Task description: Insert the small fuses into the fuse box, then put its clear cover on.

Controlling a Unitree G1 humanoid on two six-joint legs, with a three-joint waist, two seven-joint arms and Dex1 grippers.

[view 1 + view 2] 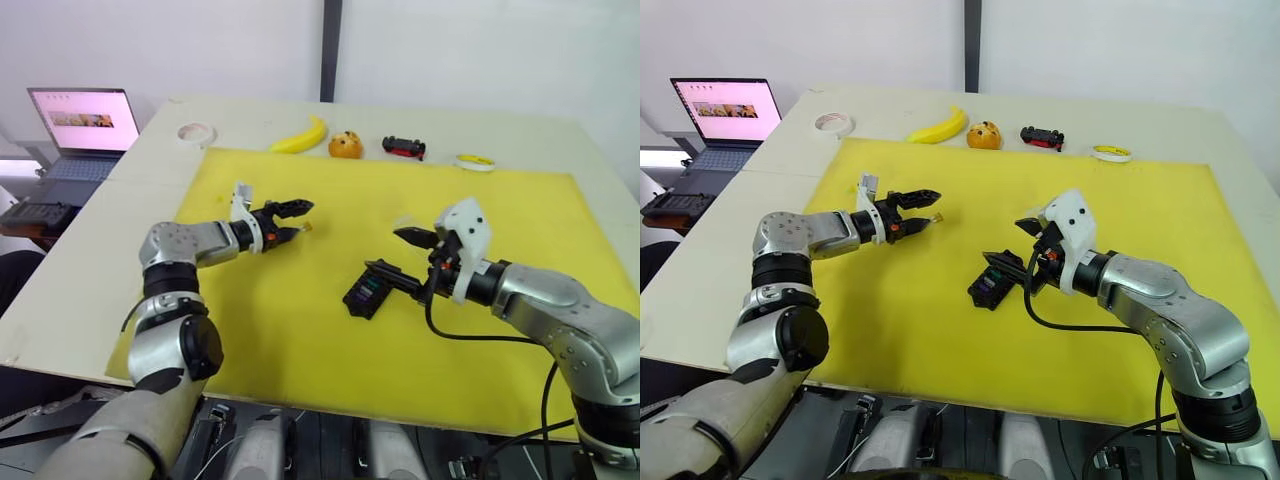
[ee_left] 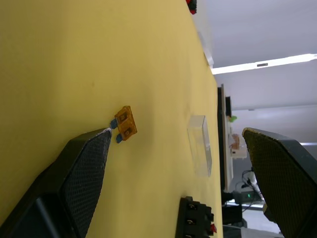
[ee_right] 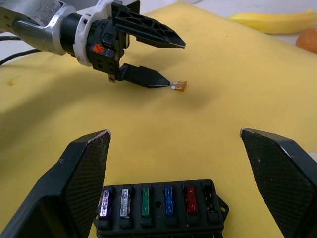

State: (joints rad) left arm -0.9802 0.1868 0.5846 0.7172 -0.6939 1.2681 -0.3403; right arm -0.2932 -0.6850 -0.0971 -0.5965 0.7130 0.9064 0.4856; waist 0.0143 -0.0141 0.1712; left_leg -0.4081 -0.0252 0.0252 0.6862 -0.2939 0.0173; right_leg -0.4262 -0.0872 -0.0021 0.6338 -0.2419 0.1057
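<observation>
Yellow mat point(image 1: 300, 340) carries the black fuse box point(image 3: 161, 210), five fuses seated, one end slot empty, between the wide-open fingers of the right gripper point(image 1: 395, 258), which grips nothing. Orange fuse point(image 2: 126, 124) lies loose at one fingertip of the open, empty left gripper point(image 1: 297, 219). Clear cover point(image 2: 200, 145) rests nearby; banana point(image 1: 297, 138), orange point(image 1: 345, 146), toy car point(image 1: 403, 147) and tape roll point(image 1: 197, 133) line the far edge
</observation>
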